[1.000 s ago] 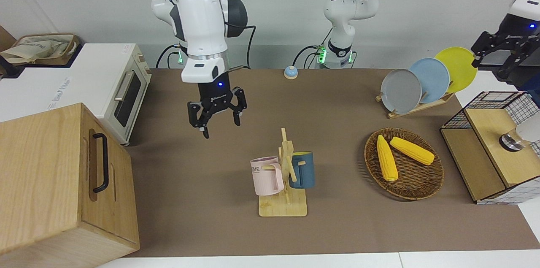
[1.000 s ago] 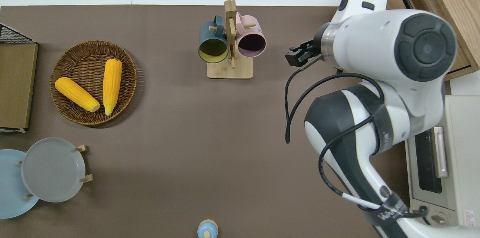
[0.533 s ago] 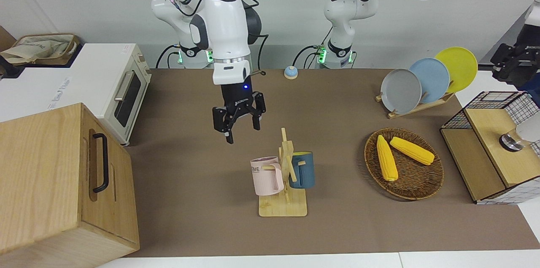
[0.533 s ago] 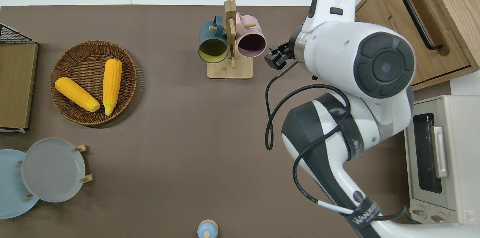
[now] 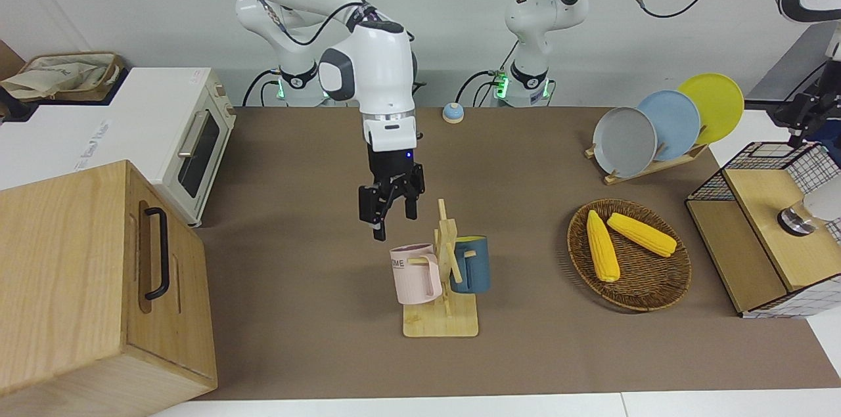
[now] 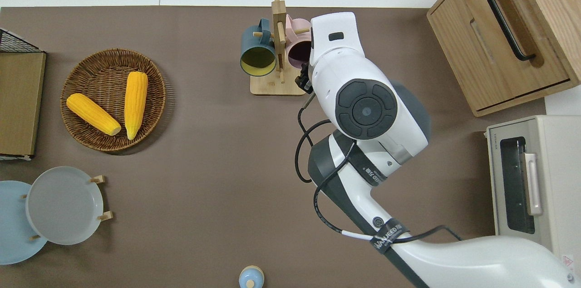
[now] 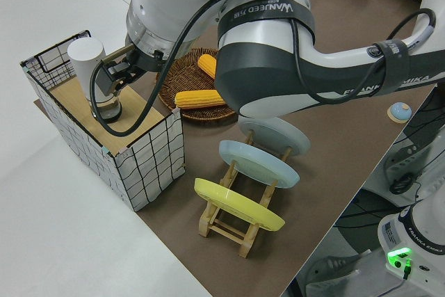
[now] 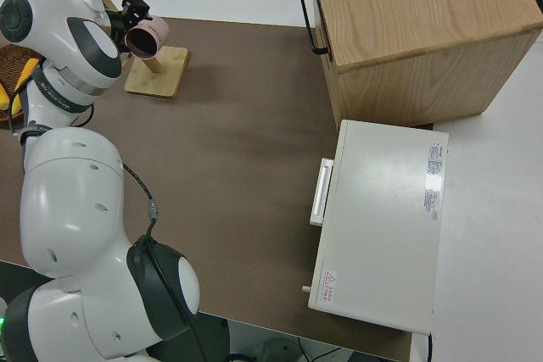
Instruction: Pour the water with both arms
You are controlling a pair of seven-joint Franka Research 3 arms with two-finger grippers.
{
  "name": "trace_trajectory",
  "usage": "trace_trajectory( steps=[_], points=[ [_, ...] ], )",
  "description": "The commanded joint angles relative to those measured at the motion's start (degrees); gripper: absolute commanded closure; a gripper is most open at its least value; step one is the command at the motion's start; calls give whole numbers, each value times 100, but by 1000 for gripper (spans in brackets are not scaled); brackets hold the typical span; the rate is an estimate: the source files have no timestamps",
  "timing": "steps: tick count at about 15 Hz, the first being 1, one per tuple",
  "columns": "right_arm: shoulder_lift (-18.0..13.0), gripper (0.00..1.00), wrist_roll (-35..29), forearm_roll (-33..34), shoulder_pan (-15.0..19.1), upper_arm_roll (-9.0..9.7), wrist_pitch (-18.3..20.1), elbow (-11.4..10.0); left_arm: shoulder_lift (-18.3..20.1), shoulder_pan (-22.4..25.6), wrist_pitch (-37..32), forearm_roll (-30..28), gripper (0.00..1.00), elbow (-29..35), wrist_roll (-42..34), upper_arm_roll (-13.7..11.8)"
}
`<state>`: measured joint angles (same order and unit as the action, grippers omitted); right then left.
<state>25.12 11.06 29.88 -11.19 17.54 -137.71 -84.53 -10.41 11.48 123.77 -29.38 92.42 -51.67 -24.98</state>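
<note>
Right gripper (image 5: 392, 207) hangs open in the air, jaws spread and empty, over the table just beside the pink mug (image 5: 415, 274); that mug hangs on the wooden rack (image 5: 441, 324) with the blue mug (image 5: 471, 264) on the opposite peg. Left gripper (image 7: 111, 78) is at the wire crate (image 7: 149, 165) at its own end of the table, right by the white bottle (image 7: 87, 67) standing in there, and it has not closed on it. Judging by this, it's early going: no mug lifted, bottle in its crate, nothing poured. Corn basket (image 5: 670, 292) and plates (image 5: 657, 121) sit untouched
</note>
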Motion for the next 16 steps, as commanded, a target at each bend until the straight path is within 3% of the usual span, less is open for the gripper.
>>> trace_trajectory(
  steps=[1,12,16],
  points=[
    [212,17,134,561,37,21,-212,33,-163,-6,559,-515,0,127,-335,11],
    [449,34,248,818,46,-40,-239,41,-681,-6,1509,-1604,0,153,-932,64],
    [467,214,248,818,37,-40,-352,50,-874,3,1597,-2018,0,118,-1161,64]
  ],
)
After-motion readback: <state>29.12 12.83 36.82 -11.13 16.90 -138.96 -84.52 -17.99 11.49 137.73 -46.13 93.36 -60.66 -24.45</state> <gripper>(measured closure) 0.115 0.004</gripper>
